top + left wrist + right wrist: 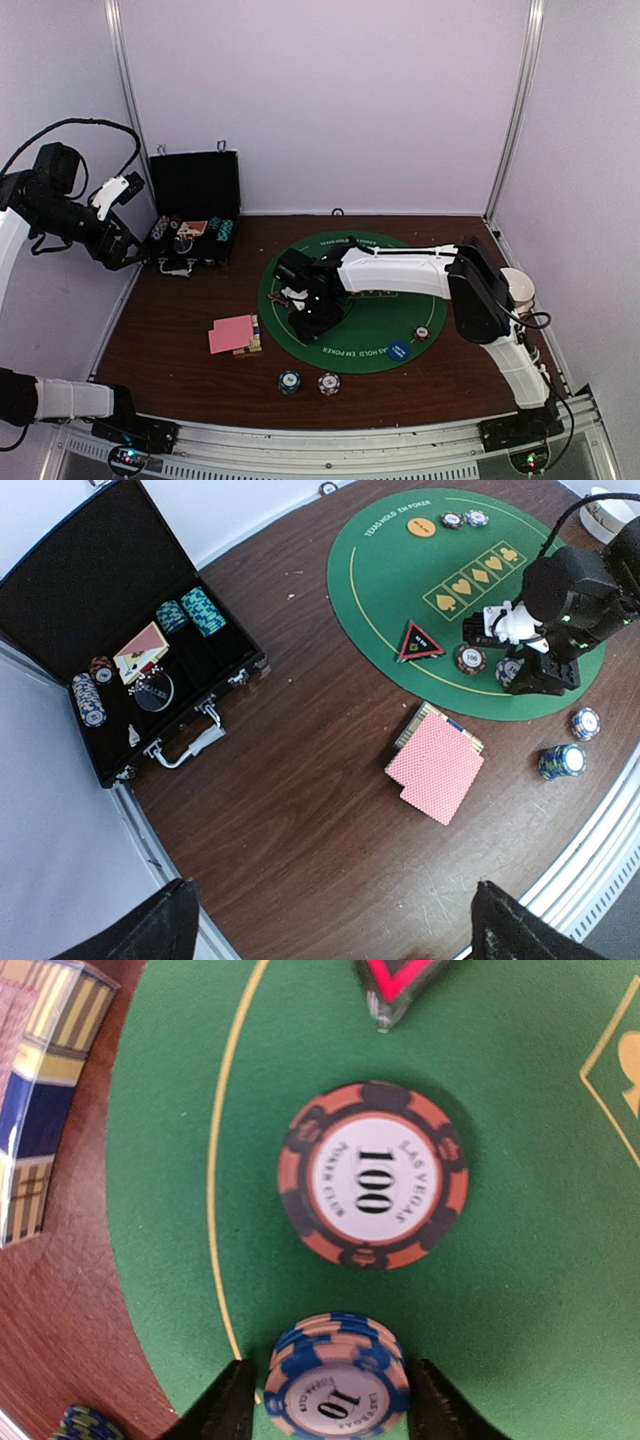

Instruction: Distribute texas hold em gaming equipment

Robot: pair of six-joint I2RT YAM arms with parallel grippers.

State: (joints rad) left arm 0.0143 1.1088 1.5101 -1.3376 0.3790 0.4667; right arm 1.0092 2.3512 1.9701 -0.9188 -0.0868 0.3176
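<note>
Right end effector (333, 1405) straddles blue 10 chip stack (335, 1370), grip unclear; left end effector (333, 930) spread wide.

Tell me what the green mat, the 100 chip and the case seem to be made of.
Green mat: felt-like cloth, matte; a fuzzy nap shows around printed gold lines. 100 chip: probably plastic or clay composite, satin, with moulded edge marks and a printed centre label. Case: black matte lining; shell material unclear.

Stacked blue chips (335, 1385) lie near the 100 chip (372, 1188).
</note>
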